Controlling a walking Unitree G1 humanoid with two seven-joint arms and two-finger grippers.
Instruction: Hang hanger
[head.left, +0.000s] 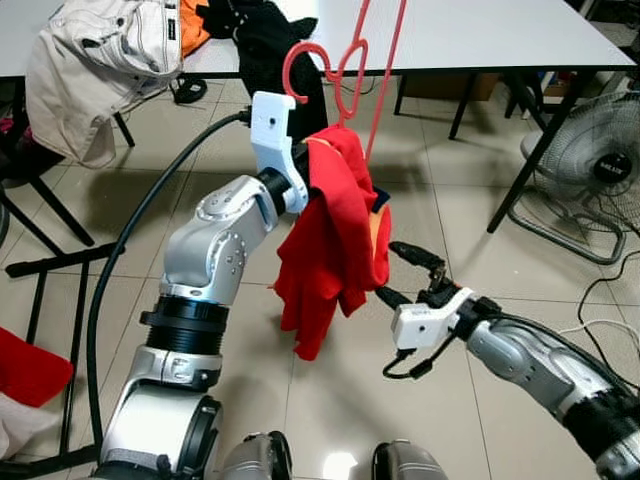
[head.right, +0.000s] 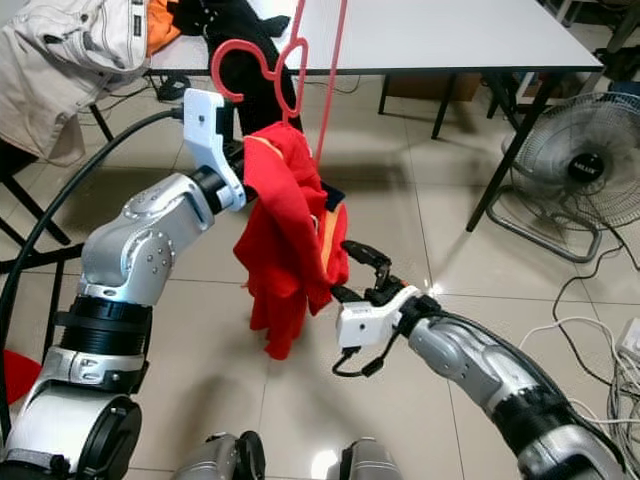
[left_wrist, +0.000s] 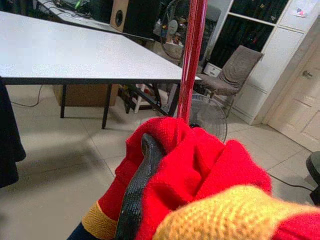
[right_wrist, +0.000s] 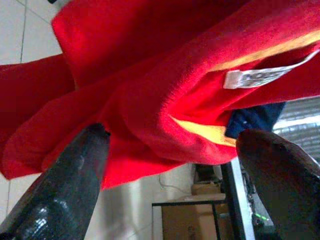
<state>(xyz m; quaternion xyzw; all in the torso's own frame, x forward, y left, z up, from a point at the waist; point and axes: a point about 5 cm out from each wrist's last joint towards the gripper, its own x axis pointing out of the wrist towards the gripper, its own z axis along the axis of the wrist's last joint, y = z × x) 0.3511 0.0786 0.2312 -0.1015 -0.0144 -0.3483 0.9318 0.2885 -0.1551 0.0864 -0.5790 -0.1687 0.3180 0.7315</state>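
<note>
The right gripper (head.left: 402, 272) stands with its jaws spread wide, the low edge of the red sweater (head.left: 335, 240) just beside its fingertips (right_wrist: 75, 175). Above it the left gripper (head.left: 312, 170) is clamped on the sweater's bunched top, with the red hanger (head.left: 345, 70) rising from its jaws. Beyond stands a white table (head.left: 480, 35).

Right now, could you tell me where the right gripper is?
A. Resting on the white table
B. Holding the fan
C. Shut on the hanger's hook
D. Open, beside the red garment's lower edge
D: the right gripper has its jaws spread beside the hanging red garment.
</note>
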